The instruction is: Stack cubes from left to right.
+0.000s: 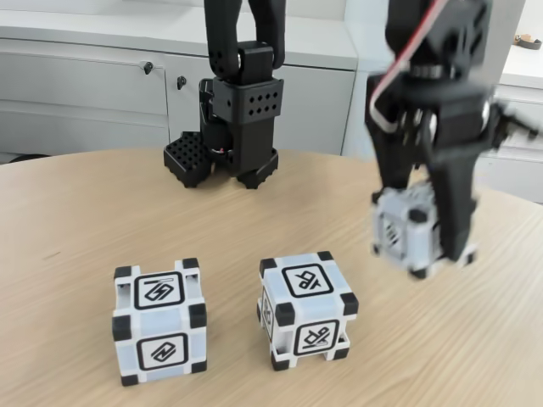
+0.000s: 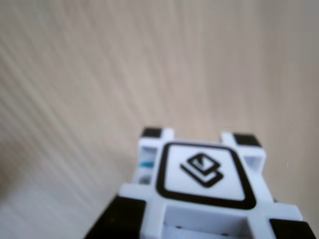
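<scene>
The gripper point(image 1: 433, 246) is up off the table point(image 1: 76, 212) on the right of the fixed view, clamped on one cube point(image 1: 405, 231) w/ a finger down each side. That cube hangs in the air, clear of the wood, a bit blurred. The wrist view shows the held cube point(image 2: 199, 194) from above, glyph face up, bare wood grain beyond it.

The other two sit on the table in front: left cube point(image 1: 159, 322) & middle cube point(image 1: 306, 307), near each other but not touching. The middle one is turned a little off square vs. the left.

Looks like the carry step: cube lifted, not yet placed. To do it well, I'd say keep it high enough to pass over the standing cube's top corners, bring it directly above the target, then match the twist so the black corner blocks line up before lowering. Come down slow & straight; let go only once it sits flat. An off-centre drop could nudge the lower cube or tip the stack.
</scene>
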You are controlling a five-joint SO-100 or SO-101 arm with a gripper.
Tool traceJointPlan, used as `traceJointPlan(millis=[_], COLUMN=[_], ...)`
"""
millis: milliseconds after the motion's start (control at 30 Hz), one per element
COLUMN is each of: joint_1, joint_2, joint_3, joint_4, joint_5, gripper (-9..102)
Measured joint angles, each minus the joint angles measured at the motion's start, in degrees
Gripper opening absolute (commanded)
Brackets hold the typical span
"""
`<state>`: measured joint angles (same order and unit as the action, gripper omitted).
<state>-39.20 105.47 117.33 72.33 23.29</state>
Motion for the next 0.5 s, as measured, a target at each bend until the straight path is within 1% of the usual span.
traceJointPlan(millis=[267,400,500], joint_1=[1.1,6.9,13.4], joint_2=[15.8,19.7,20.7], joint_3=[0.1,0.1,0.1], joint_4=[0.1,0.1,0.1], joint_5=[-5.1,-9.6,-13.8], gripper=[0,0,0])
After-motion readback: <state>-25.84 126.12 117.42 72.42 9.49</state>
